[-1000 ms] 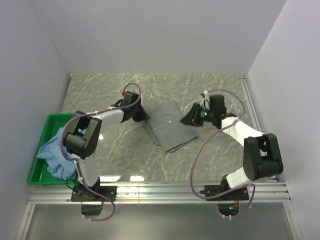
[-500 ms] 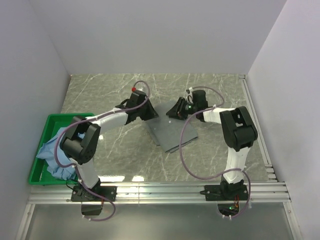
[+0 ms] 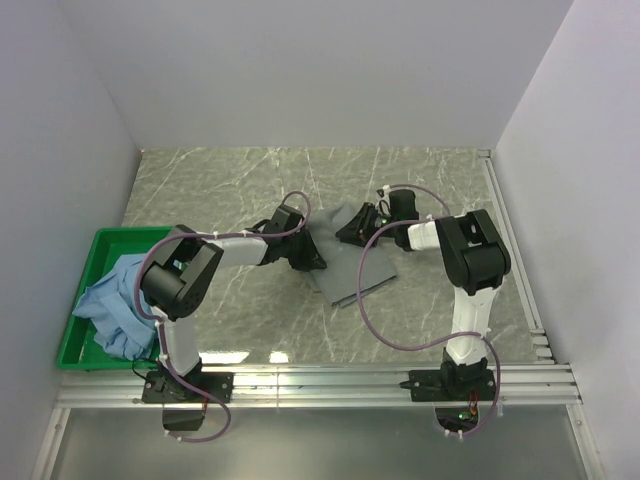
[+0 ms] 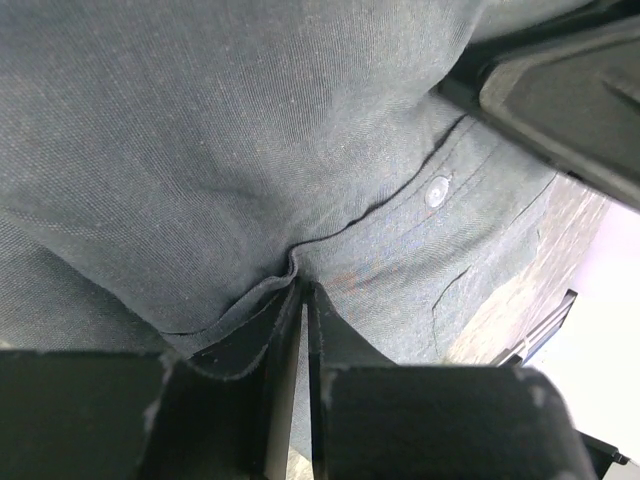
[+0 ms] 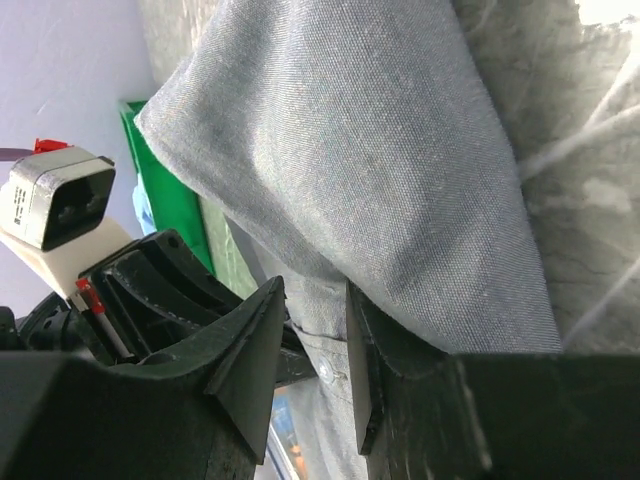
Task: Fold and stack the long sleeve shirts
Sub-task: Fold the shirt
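Note:
The grey-green long sleeve shirt (image 3: 350, 268) lies folded in the middle of the table, its far edge raised. My left gripper (image 3: 306, 256) is at its left edge. In the left wrist view that gripper (image 4: 303, 285) is shut on a small ridge of the shirt (image 4: 250, 130), beside a button (image 4: 437, 192). My right gripper (image 3: 352, 226) is at the far edge. Its jaws (image 5: 315, 295) stand apart, with a fold of the shirt (image 5: 370, 150) draped over one finger (image 5: 362, 360). The light blue shirt (image 3: 115, 300) is heaped in the bin.
A green plastic bin (image 3: 95, 245) stands at the left edge of the table, also seen in the right wrist view (image 5: 165, 190). White walls close the table on three sides. The two grippers are close together over the shirt.
Both grippers have moved inward onto the grey-green shirt. The left one went down and right to its left edge. The shirt's far edge has lifted and bunched.

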You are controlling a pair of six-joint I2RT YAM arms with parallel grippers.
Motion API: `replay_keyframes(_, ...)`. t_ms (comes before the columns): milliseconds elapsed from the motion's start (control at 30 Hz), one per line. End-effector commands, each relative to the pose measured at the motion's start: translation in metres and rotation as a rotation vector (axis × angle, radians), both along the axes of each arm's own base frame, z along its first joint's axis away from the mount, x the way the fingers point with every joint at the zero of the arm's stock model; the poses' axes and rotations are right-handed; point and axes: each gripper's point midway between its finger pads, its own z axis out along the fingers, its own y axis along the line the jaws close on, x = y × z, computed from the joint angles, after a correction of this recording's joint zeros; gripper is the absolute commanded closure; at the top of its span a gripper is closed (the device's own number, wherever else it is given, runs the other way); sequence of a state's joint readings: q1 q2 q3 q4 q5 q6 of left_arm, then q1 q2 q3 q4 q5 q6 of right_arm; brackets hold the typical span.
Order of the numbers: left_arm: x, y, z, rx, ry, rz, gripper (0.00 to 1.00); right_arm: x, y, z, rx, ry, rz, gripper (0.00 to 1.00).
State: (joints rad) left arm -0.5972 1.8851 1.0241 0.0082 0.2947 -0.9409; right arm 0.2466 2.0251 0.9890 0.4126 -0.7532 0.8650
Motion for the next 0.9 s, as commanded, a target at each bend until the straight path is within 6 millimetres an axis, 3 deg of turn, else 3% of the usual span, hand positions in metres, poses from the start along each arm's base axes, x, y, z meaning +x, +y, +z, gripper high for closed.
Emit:
replay_keyframes(0, -0.016, 0.008, -0.021, 0.049, 0.073, -0.013, 0.86, 0.026, 0.001, 0.042, 0.008, -0.132, 0.001, 0.61)
replay_keyframes(167, -0.016, 0.011, -0.023, 0.070, 0.075, -0.015, 0.86, 0.046, 0.019, 0.078, 0.079, -0.213, 0.033, 0.61)
replay_keyframes(367, -0.015, 0.012, -0.021, 0.078, 0.070, -0.008, 0.86, 0.058, 0.052, 0.073, 0.105, -0.205, 0.110, 0.61)
replay_keyframes(467, -0.017, 0.014, -0.023, 0.085, 0.078, -0.009, 0.86, 0.059, 0.062, 0.056, 0.092, -0.165, 0.136, 0.61)
replay_keyframes(667, -0.023, 0.021, -0.028, 0.093, 0.125, 0.013, 0.88, 0.077, 0.045, 0.017, 0.081, -0.058, 0.016, 0.62)
replay_keyframes(867, -0.029, 0.025, -0.034, 0.091, 0.158, 0.032, 0.89, 0.099, 0.006, -0.010, 0.043, 0.008, -0.126, 0.62)
